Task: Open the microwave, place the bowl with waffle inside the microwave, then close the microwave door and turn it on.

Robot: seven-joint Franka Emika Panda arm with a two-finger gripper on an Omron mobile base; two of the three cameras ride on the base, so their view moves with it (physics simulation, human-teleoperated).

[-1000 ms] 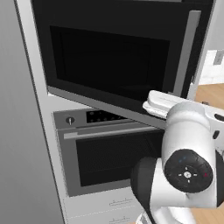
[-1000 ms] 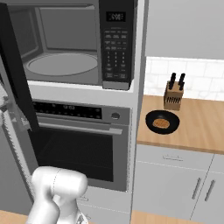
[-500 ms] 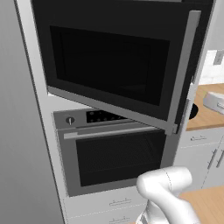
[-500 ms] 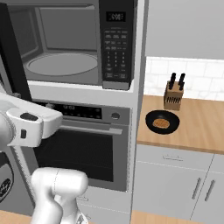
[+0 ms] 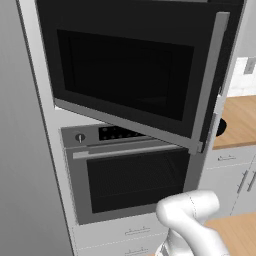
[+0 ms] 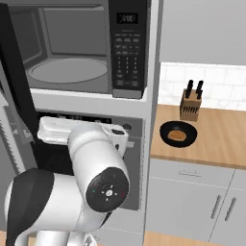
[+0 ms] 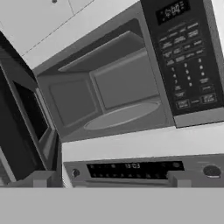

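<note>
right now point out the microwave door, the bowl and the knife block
microwave door [image 5: 125, 80], left base view, dark window
bowl [image 6: 178, 134], right base view, black rim beside the waffle
knife block [image 6: 190, 108], right base view, wooden front

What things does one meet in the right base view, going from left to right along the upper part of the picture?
microwave door, swung open → turntable inside the open microwave → keypad strip → knife block on the wooden counter
</note>
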